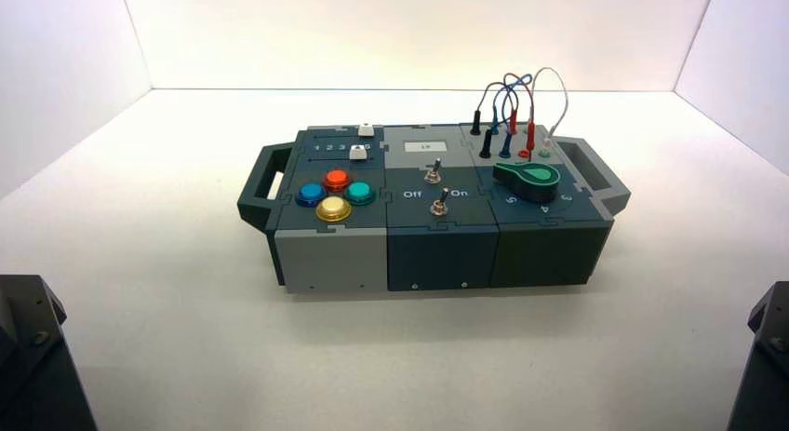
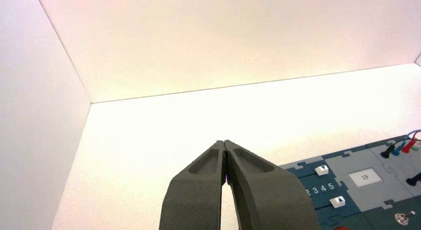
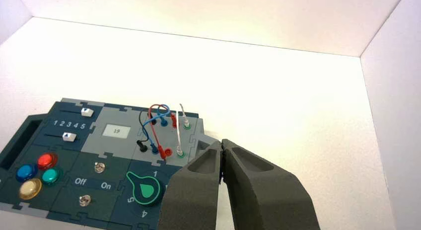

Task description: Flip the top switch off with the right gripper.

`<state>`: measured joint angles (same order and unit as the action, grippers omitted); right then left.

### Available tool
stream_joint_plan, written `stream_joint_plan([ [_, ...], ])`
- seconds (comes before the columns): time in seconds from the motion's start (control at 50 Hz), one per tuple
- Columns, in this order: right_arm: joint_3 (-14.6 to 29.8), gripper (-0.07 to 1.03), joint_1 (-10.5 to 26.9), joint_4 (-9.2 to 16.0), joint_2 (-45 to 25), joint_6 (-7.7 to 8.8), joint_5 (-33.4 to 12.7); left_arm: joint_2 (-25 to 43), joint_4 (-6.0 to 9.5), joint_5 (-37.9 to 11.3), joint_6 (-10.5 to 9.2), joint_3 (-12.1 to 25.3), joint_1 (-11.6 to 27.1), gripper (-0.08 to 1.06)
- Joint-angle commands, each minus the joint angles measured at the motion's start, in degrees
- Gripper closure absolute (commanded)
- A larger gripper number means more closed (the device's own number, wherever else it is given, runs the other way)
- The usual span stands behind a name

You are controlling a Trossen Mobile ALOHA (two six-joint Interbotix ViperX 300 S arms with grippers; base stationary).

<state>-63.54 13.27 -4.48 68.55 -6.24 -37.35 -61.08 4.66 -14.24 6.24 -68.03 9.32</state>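
Observation:
The top switch [image 1: 432,175] is a small silver toggle on the box's dark middle panel, just below the white display window [image 1: 426,148]. It also shows in the right wrist view [image 3: 99,166] and at the edge of the left wrist view [image 2: 403,218]. My right gripper [image 3: 221,143] is shut and empty, held back off the box's right end, well apart from the switch. My left gripper [image 2: 225,142] is shut and empty, off the box's left end. In the high view only the dark arm parts show, at the lower left [image 1: 28,356] and lower right [image 1: 768,356] corners.
A second silver toggle [image 1: 439,206] sits below the "Off On" lettering [image 3: 92,183]. Coloured buttons [image 1: 333,194] and two white sliders [image 1: 359,152] are on the left. A green knob [image 1: 528,180] and plugged wires [image 1: 510,105] are on the right. White walls surround the table.

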Motion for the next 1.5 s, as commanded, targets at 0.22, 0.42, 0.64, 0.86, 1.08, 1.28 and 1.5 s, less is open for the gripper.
stream_joint_plan([
  [0.22,0.9,0.98,-0.4,0.1,-0.8,-0.09,0.5,2.5,-0.09,0.7,0.18,1.1,1.1,1.01],
  [0.42,0.9,0.98,-0.4,0.2,-0.9,-0.18,0.5,9.7,-0.09,-1.3,0.35,2.1,4.0,1.01],
  [0.64,1.0,0.98,-0.4,0.2,-1.1,-0.09,0.5,22.9,-0.18,-5.1,0.97,4.6,9.2,1.01],
  [0.86,1.1,0.98,-0.4,0.2,-2.0,-0.09,0.5,36.7,-0.18,-9.7,1.14,9.2,13.9,1.01],
  [1.08,1.1,0.98,-0.1,1.5,-2.2,0.62,0.6,46.0,-0.09,-12.8,1.58,13.4,16.8,1.01],
  [1.28,1.2,0.98,0.0,3.0,-3.0,1.41,0.7,52.4,-0.09,-15.6,4.04,16.3,17.4,1.01],
  [1.5,3.2,0.98,2.2,6.2,-5.9,1.49,0.5,58.5,-0.09,-16.3,5.62,19.6,17.9,1.01],
])
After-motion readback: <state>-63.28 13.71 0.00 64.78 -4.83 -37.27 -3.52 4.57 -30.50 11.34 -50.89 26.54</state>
